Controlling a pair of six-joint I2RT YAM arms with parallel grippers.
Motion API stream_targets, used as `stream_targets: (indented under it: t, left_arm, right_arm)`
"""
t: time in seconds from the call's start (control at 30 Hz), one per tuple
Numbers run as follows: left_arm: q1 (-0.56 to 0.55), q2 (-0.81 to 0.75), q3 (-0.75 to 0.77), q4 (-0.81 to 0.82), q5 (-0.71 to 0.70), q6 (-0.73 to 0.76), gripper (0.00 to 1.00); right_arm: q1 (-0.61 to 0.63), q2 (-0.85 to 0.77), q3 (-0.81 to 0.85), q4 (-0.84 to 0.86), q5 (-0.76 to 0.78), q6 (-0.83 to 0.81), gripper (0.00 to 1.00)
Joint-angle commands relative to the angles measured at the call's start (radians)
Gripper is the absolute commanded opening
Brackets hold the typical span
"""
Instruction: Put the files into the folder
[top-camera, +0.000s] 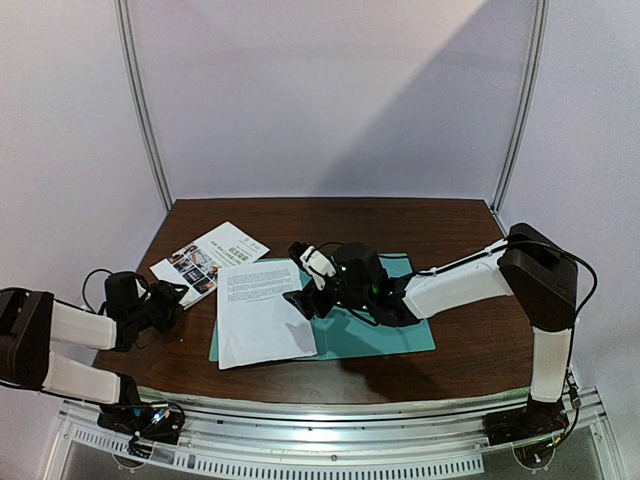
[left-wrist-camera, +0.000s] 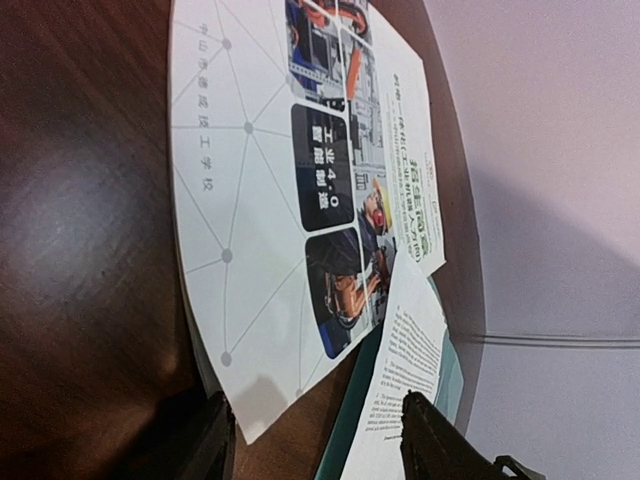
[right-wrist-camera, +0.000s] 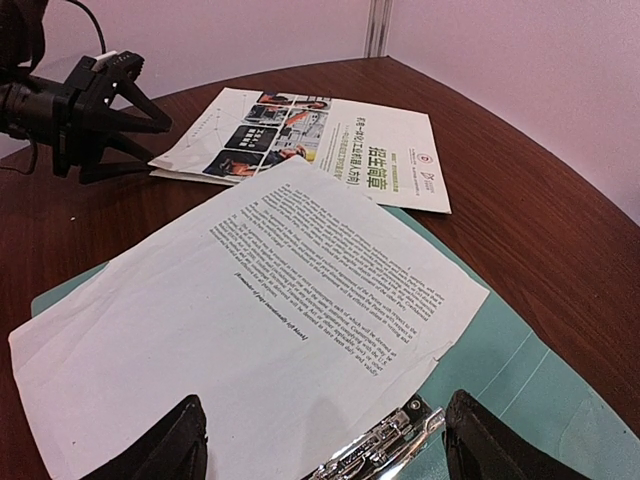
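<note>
The teal folder (top-camera: 390, 330) lies open at the table's middle. The white text sheet (top-camera: 262, 310) lies over its left half and hangs slightly past its front edge; it fills the right wrist view (right-wrist-camera: 250, 320), beside the metal clip (right-wrist-camera: 385, 450). The colourful sheet (top-camera: 208, 258) lies on the table at back left, also in the left wrist view (left-wrist-camera: 290, 200). My right gripper (top-camera: 305, 292) is open and low over the text sheet's right edge near the clip. My left gripper (top-camera: 180, 297) is open around the colourful sheet's near corner.
The dark wooden table (top-camera: 470, 240) ends at straight edges on the right and back. Pale booth walls with metal poles (top-camera: 145, 110) stand behind. The left arm's cable (top-camera: 95, 280) loops near the left edge.
</note>
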Motion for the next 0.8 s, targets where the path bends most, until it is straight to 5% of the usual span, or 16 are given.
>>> stream_targets:
  t: [0.0, 0.27, 0.6, 0.77]
  left_arm:
    - [0.009, 0.036, 0.015, 0.039, -0.017, -0.003, 0.55]
    - [0.009, 0.118, 0.030, 0.107, -0.010, -0.018, 0.42]
    - [0.009, 0.145, 0.077, 0.107, -0.052, 0.004, 0.00]
    - [0.008, 0.139, 0.125, 0.063, -0.070, 0.034, 0.00]
  right_arm:
    - [0.004, 0.014, 0.026, -0.027, -0.014, 0.002, 0.81]
    - [0.003, 0.019, 0.031, -0.031, -0.017, 0.000, 0.81]
    - [0.004, 0.025, 0.033, -0.041, -0.018, 0.002, 0.81]
    - [0.004, 0.022, 0.043, -0.059, -0.011, -0.013, 0.81]
